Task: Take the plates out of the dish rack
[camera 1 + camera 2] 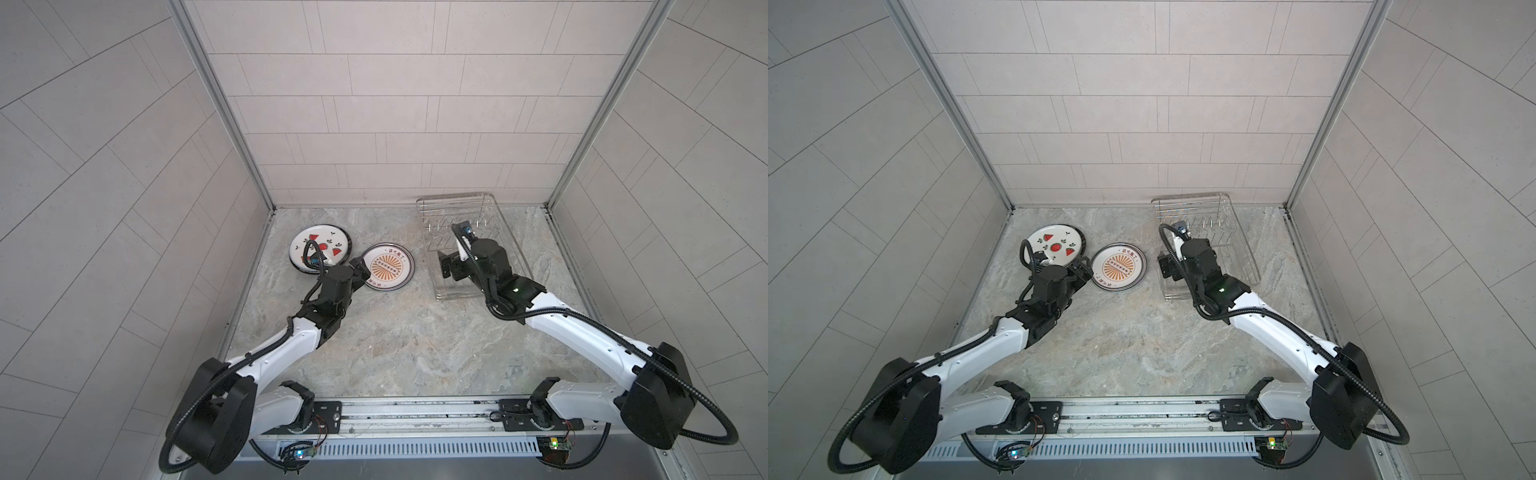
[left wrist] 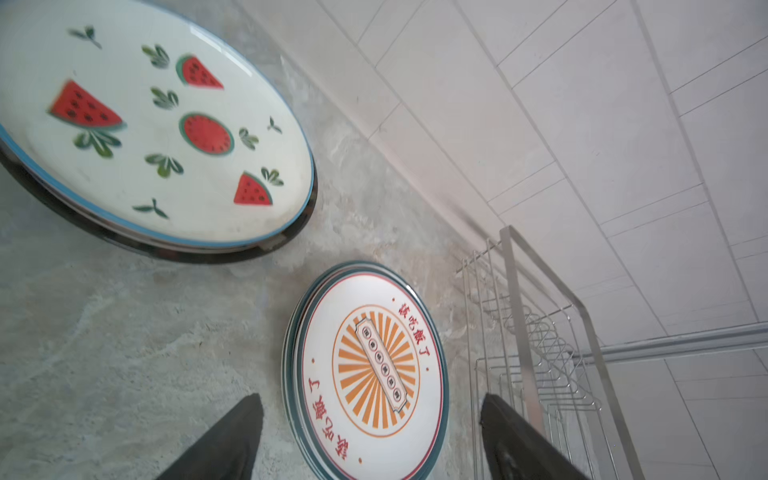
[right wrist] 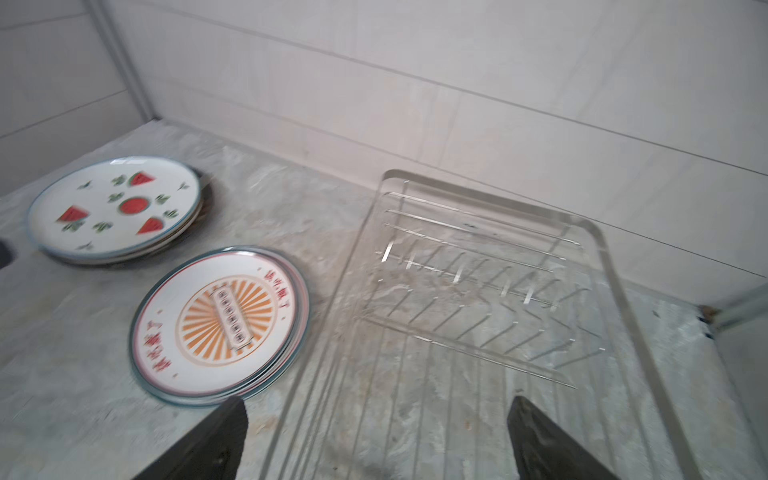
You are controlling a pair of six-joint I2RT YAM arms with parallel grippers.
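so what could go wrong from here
The open left tool sits at the edge of the sunburst plate; withdrawing low might shove it. The watermelon plate lies off-centre on the plates beneath, so a knock could slide it. The open right tool hangs over the rack and might snag its wires.

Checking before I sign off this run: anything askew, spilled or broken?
Nothing spilled or broken. The silver wire dish rack stands empty. Only oddity: the white round watermelon-print plate looks off-centre on the dark-rimmed plate beneath, so that stack is slightly uneven.
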